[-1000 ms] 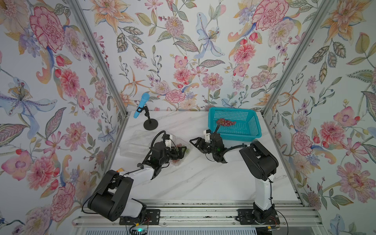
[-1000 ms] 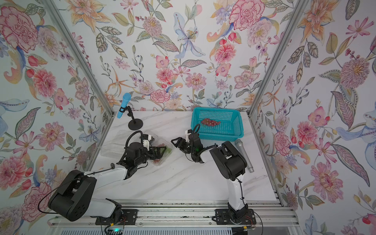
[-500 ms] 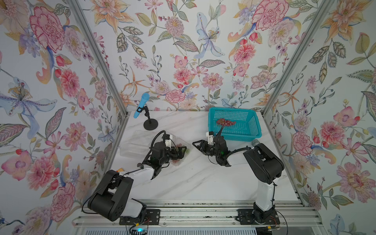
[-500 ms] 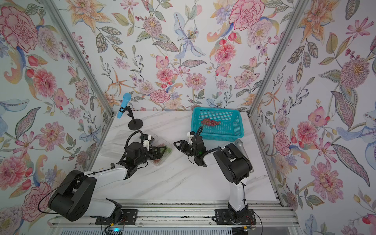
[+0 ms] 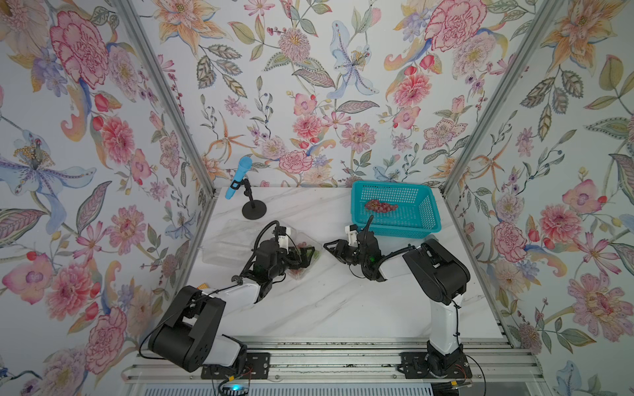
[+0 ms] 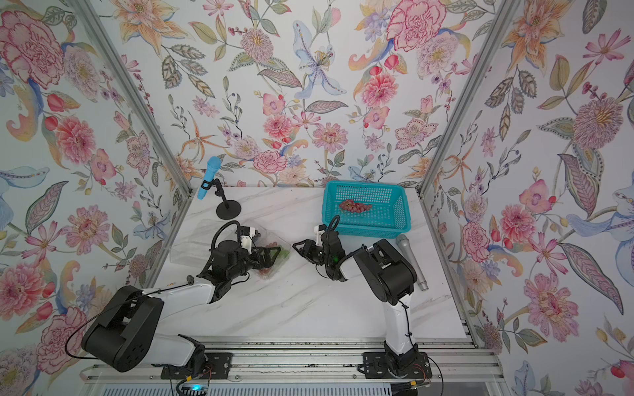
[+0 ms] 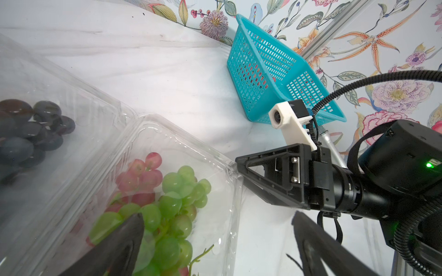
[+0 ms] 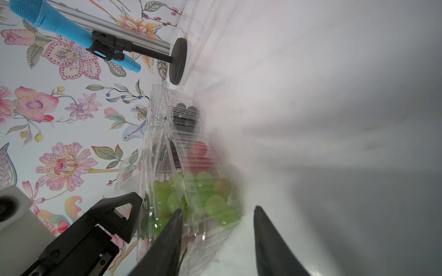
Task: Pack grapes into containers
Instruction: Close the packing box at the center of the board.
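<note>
A clear container (image 7: pixel 229 205) holding green grapes (image 7: pixel 172 210) and red grapes (image 7: pixel 143 172) lies at mid-table, seen in both top views (image 5: pixel 303 265) (image 6: pixel 274 264). My left gripper (image 7: pixel 217 215) (image 5: pixel 303 254) is wide open across its wall, one finger (image 7: pixel 124 239) over the green bunch, the other outside. My right gripper (image 8: pixel 217 211) (image 5: pixel 330 246) is open at a narrow gap round the container's (image 8: pixel 210 229) corner; one finger (image 8: pixel 265 239) stands clear of the plastic. A second container (image 7: pixel 55 100) holds dark grapes (image 7: pixel 28 133). Another red bunch (image 5: pixel 380 206) lies in the basket.
The teal basket (image 5: pixel 429 219) stands at the back right. A blue microphone (image 5: pixel 238 178) on a black stand (image 5: pixel 254 209) is at the back left. A silver microphone (image 6: pixel 411 264) lies right of my right arm. Further clear containers (image 5: pixel 223 247) sit left of the left gripper.
My right gripper's jaws have narrowed round the container's corner, and the right arm's elbow has swung out to the right and back. The left arm has not moved.
</note>
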`<state>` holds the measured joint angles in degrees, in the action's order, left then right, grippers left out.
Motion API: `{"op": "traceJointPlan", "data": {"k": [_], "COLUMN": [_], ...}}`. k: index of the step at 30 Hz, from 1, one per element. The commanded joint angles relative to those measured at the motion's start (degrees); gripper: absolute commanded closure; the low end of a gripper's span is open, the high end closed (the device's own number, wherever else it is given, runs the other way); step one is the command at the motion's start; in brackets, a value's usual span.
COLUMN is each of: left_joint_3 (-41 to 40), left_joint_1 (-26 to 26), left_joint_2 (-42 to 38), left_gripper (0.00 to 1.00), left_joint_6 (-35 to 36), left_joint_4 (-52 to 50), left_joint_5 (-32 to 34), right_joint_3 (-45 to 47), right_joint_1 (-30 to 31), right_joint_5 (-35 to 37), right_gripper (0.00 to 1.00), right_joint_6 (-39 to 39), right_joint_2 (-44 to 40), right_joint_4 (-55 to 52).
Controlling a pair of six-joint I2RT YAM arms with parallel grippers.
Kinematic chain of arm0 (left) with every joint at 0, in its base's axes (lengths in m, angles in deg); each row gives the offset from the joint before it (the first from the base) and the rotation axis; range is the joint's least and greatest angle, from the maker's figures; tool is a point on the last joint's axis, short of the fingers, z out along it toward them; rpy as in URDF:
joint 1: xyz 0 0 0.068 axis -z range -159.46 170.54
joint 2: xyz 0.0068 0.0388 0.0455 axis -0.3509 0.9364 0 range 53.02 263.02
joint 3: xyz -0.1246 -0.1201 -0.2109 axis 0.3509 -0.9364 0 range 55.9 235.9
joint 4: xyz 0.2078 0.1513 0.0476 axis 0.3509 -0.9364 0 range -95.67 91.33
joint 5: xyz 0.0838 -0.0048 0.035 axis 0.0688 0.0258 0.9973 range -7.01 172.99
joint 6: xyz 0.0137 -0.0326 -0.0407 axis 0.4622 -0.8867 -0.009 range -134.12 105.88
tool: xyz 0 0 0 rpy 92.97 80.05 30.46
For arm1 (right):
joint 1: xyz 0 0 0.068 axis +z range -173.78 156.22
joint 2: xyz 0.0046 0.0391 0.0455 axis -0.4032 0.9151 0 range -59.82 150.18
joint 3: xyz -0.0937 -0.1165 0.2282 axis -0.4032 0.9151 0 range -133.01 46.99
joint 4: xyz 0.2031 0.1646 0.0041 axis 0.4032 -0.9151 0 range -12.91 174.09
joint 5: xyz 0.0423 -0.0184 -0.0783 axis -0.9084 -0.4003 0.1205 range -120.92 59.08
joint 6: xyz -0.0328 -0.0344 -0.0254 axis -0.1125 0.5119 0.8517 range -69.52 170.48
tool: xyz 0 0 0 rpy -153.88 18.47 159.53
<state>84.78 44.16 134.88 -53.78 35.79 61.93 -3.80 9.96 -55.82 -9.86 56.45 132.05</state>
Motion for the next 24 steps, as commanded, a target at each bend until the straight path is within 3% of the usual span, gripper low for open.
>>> {"op": "traceJointPlan", "data": {"k": [1,19,24], "left_joint_3": [-1.49,-2.24,-2.87], "left_joint_1": [-0.11,-0.06,-0.04], "left_joint_2": [1.36,2.16,1.38], "left_gripper": [0.0,0.0,0.0], "left_joint_6": [-0.75,-1.08,-0.64], "left_joint_4": [-0.49,1.16,0.72], "left_joint_5": [-1.36,-1.24,-0.84], "right_joint_3": [-1.83,-2.44,-1.84], "right_joint_1": [0.45,1.9,2.81], "right_joint_5": [-1.01,0.18,1.46], "right_gripper": [0.55,0.77,0.78], "right_joint_6": [-1.36,-3.4,-5.03], "right_joint_2": [1.51,3.94,4.88], "right_joint_4": [3.07,4.73,6.77]}}
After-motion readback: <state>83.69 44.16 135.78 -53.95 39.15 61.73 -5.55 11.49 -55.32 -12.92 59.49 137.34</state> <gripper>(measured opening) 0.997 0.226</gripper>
